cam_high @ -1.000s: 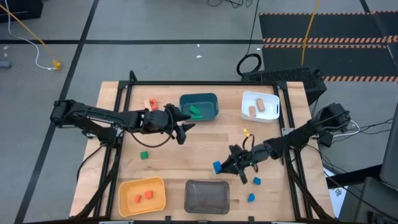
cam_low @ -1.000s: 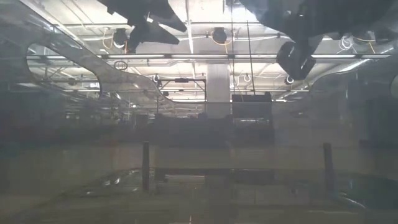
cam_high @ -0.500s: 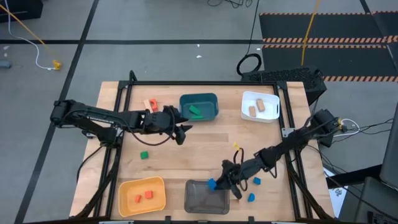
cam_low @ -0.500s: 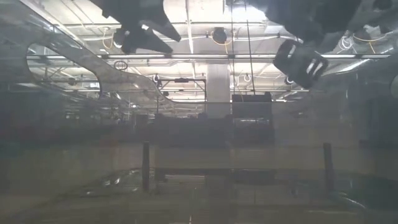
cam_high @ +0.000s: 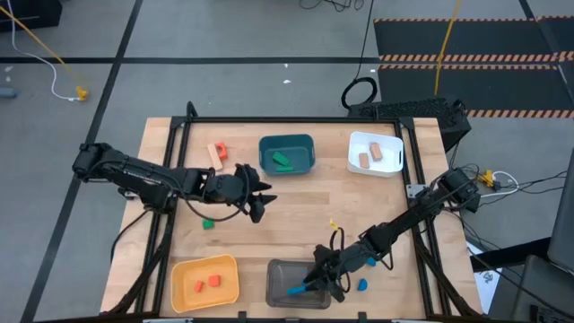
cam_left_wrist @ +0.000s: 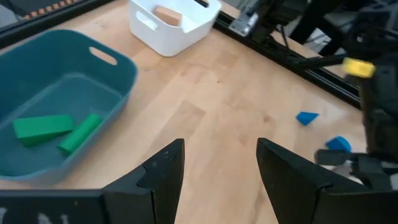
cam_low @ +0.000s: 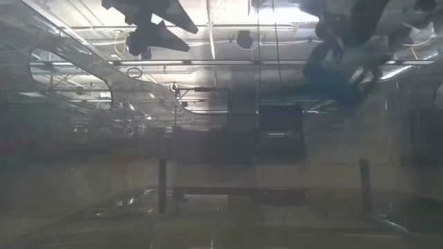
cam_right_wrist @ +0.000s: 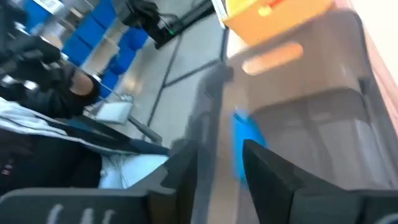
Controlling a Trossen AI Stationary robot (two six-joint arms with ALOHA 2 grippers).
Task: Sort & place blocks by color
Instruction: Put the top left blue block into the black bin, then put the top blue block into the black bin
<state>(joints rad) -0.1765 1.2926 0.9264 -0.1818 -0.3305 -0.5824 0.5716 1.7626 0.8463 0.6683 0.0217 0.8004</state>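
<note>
1. The right gripper (cam_high: 316, 283) was over the grey bin (cam_high: 278, 294) at the table's near edge. A blue block (cam_high: 296, 290) showed just past its fingertips, inside the bin's outline.

2. In the right wrist view the blue block (cam_right_wrist: 247, 146) lay in line with the parted fingers (cam_right_wrist: 273, 177), with no finger visibly clamping it. The jaws stood partly apart; I judged the block released or in the act of dropping, though contact could not be ruled out.

3. Step in hand, by my judgement: depositing a blue piece in the grey bin.

4. The left gripper (cam_high: 258, 199) hung above bare table near the middle, fingers spread and carrying nothing. The left wrist view confirmed an empty gap between its fingers (cam_left_wrist: 165, 171).

5. Sorted so far: green blocks (cam_high: 283, 161) in the teal bin (cam_high: 265, 148), tan blocks (cam_high: 370, 155) in the white bin (cam_high: 387, 169), red-orange blocks (cam_high: 207, 283) in the yellow bin (cam_high: 181, 269).

6. Outstanding: two blue blocks (cam_high: 362, 284) near the right arm, a loose green block (cam_high: 208, 223) close to the left gripper, a tan block and a red-orange piece (cam_high: 216, 152) beside the teal bin.

7. The next move called for the right gripper to lift clear of the bin and go for a loose blue block just beside it. The left gripper was best placed for the green block.
</note>
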